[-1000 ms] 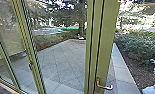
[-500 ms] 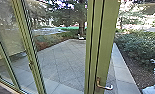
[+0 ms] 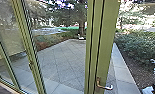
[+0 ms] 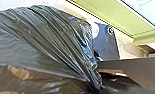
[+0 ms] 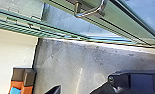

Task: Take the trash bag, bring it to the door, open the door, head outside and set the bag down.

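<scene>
One bag (image 4: 43, 37) here, just the one! One door (image 3: 106, 37), and on it one lever handle (image 3: 105, 87). Outside, one paved terrace (image 3: 63, 62), one clear tree trunk (image 3: 81, 30). Over indoors, two brown blocks (image 5: 18, 74), one blue patch (image 5: 15, 91). Frame bars (image 3: 34, 60)? Several, too blurred to number!

The door frame (image 3: 105, 45), bearing the handle (image 3: 106, 87), stands before the paving (image 3: 60, 62); the tree (image 3: 81, 28) rises beyond the far edge, shrubs (image 3: 140, 47) beyond the right edge; an upright (image 3: 30, 50) stands left of the frame.
</scene>
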Tool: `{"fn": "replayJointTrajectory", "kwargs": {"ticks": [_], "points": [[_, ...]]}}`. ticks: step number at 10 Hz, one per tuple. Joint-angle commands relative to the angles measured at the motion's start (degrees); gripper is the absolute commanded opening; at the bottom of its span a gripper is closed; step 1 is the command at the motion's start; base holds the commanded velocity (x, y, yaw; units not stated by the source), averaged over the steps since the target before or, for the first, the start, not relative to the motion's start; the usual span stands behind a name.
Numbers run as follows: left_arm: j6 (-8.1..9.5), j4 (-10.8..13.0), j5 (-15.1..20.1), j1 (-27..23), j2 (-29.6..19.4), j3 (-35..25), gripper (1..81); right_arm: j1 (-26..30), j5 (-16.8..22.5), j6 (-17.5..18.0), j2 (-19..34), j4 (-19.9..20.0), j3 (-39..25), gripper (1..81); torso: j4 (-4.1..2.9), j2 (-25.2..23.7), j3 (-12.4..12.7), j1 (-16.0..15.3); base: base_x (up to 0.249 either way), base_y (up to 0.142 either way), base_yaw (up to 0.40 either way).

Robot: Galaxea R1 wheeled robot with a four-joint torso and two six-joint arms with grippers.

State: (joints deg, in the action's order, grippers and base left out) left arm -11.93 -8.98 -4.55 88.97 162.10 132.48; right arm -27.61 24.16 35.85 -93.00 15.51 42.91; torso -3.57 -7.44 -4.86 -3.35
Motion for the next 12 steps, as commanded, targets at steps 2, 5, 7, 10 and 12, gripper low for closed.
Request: {"fn": "replayJointTrajectory", "kwargs": {"ticks": [2,5,7,10,12], "points": [[-0.19,-0.9,3.2,-2.1,-0.1,-0.8,1.0,7.1,2.9,7.9,-5.2,2.4,5.9,81.1,0.00,0.0,0.0,0.0,0.000,0.000,0.000],[-0.19,-1.0,3.2,-2.1,0.2,-0.8,1.0,9.6,3.1,11.8,-11.9,2.9,11.3,81.1,0.00,0.0,0.0,0.0,0.000,0.000,0.000],[-0.11,-1.0,3.1,-2.1,0.2,-0.8,1.0,10.2,4.8,12.8,-16.1,3.5,15.1,81.1,0.00,0.0,0.0,0.0,0.000,0.000,0.000],[-0.19,-2.2,3.1,-2.1,0.1,-0.5,1.0,10.8,4.3,15.7,-19.6,3.0,19.8,81.1,0.00,0.0,0.0,0.0,0.000,0.000,0.000],[-0.19,-2.3,3.1,-2.1,0.2,-0.1,1.0,12.0,4.0,18.5,-20.1,3.2,21.9,81.1,0.00,0.0,0.0,0.0,0.000,0.000,0.000]]}}
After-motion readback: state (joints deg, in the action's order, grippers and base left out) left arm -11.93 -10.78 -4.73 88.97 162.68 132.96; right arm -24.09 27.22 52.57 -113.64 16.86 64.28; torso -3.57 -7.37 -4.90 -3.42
